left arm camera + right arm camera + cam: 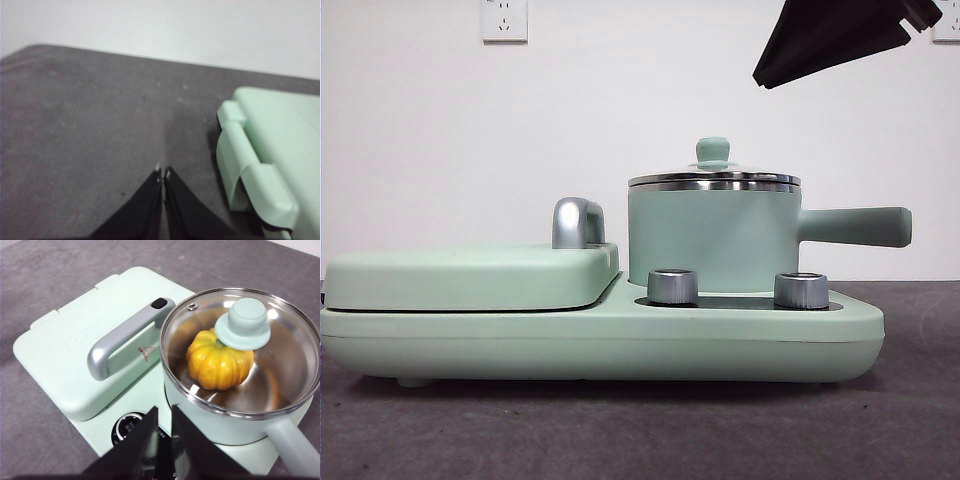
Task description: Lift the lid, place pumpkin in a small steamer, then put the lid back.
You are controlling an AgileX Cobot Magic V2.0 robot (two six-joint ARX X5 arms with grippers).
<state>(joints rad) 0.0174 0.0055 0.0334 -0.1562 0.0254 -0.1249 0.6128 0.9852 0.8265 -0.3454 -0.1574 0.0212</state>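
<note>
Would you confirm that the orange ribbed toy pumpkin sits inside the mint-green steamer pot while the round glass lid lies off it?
Not quite: the orange ribbed toy pumpkin is inside the mint-green steamer pot, but the round glass lid rests on it, as the right wrist view shows.

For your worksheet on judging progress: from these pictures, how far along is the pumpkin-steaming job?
It looks finished. The pumpkin sits inside the small pot, seen through the glass lid, which is back on the rim. Nothing is in hand: the right hand hangs above the cooker, slightly open and empty, and the left hand is shut over bare table beside the cooker. Nothing appears left.
</note>
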